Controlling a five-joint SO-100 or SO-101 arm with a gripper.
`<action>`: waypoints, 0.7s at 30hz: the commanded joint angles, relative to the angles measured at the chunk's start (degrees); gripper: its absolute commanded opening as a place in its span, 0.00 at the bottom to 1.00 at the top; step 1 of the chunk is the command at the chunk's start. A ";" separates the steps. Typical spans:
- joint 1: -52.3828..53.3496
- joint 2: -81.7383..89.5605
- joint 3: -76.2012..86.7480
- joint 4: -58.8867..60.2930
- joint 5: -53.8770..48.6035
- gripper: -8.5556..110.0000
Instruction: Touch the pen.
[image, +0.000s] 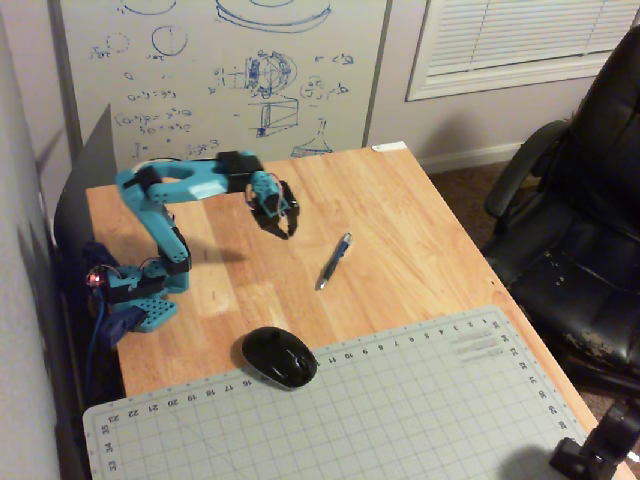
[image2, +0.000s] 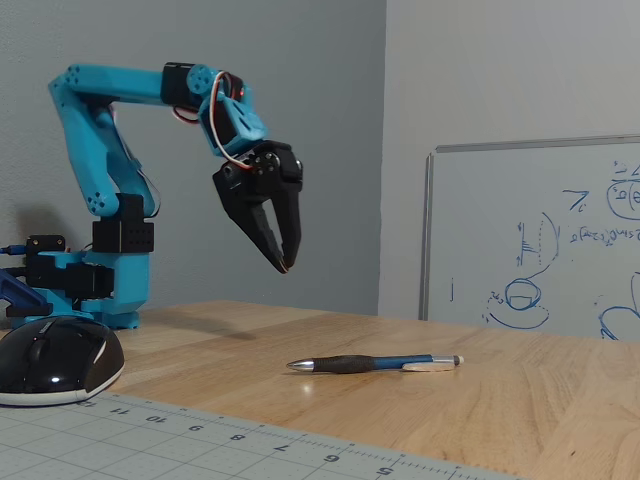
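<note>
The pen (image: 336, 259) lies flat on the wooden table, dark blue with a pale tip toward the mouse; in the low fixed view the pen (image2: 372, 363) lies with its silvery tip to the left. My gripper (image: 287, 229) hangs in the air above the table, left of the pen and well apart from it. In the low fixed view the gripper (image2: 284, 266) points down, high over the table and left of the pen's tip. Its black fingers taper together to a point with nothing between them.
A black mouse (image: 279, 357) sits at the edge of a grey cutting mat (image: 380, 410) near the table's front. The arm's blue base (image: 135, 290) stands at the left edge. A whiteboard (image: 220, 80) leans behind the table; a black office chair (image: 580, 230) is at the right.
</note>
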 joint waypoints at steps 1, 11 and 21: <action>1.67 -7.82 -11.95 -1.14 0.09 0.08; 3.43 -26.89 -30.41 -1.14 0.00 0.08; 3.87 -38.32 -42.63 -1.14 0.00 0.08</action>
